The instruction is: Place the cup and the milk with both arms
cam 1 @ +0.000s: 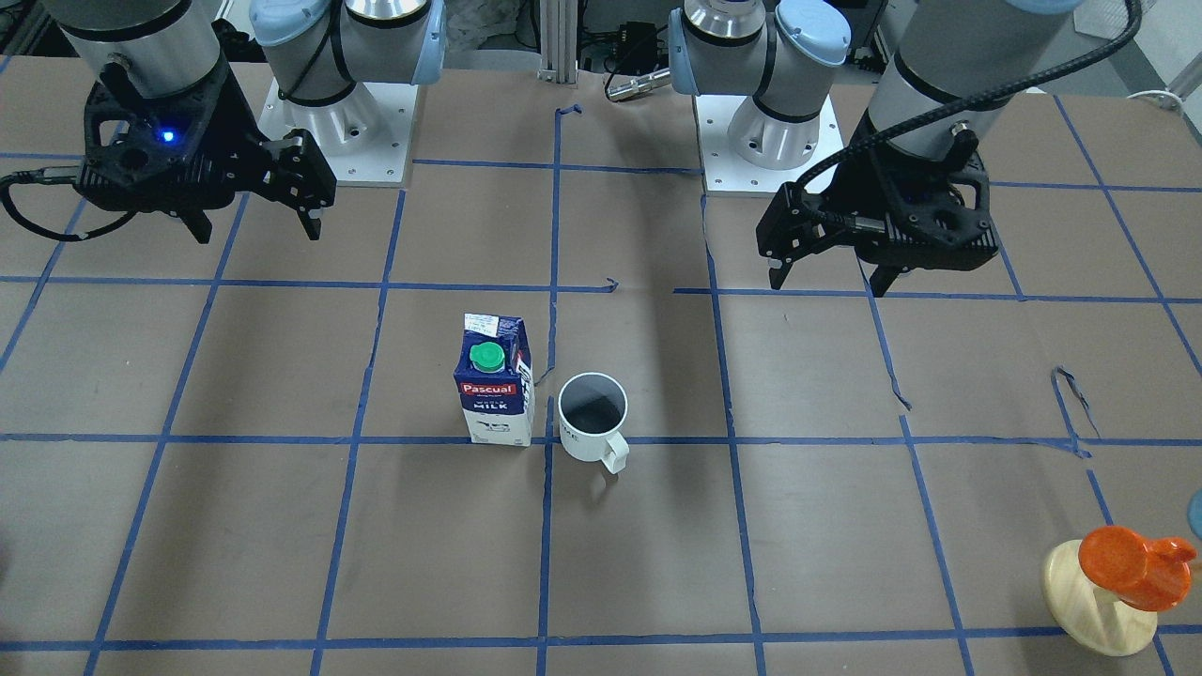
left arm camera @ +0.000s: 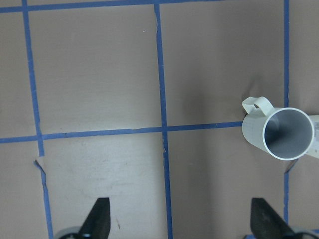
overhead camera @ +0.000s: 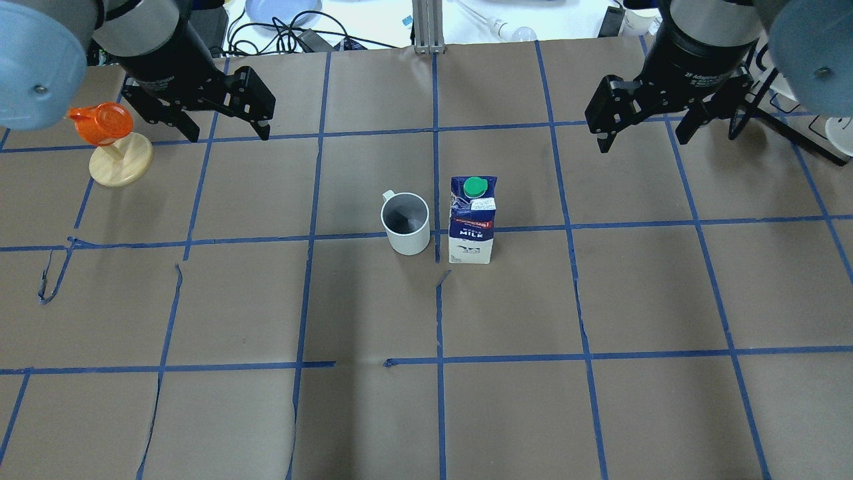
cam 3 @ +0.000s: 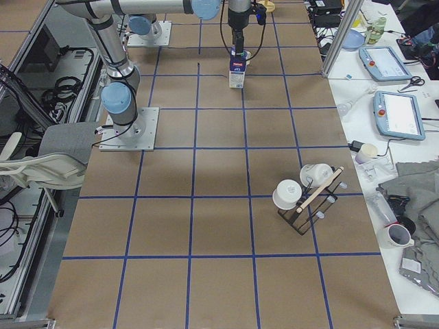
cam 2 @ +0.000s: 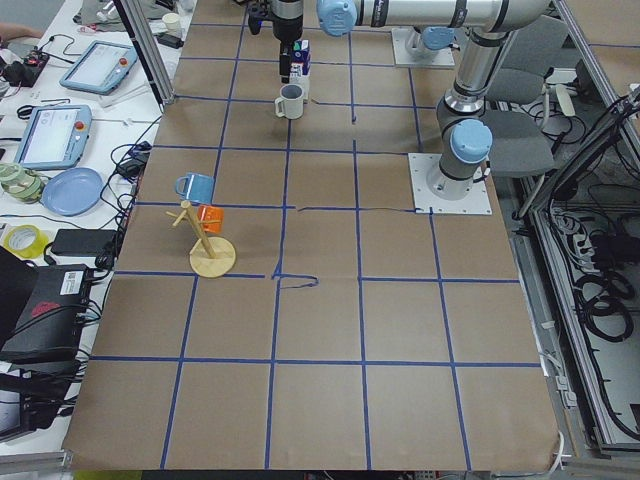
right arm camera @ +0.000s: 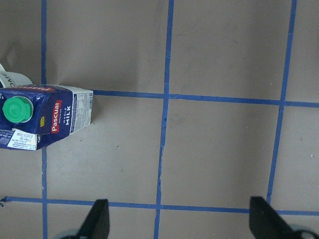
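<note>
1. The left tool is spread apart and empty, well away from the cup standing on the desk — a careless descent could clip its handle.
2. The milk stands upright just beside the cup — a finger squeezed between them may topple it.
3. The right tool is likewise spread and empty.

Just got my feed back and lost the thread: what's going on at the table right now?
Neither arm is holding anything at the moment. The left hand and the right hand both hover open and empty above the table, out to either side. The cup and the milk stand upright side by side near the middle, with a narrow gap between them and the cup on the robot's left. Neither hand touches them.
</note>
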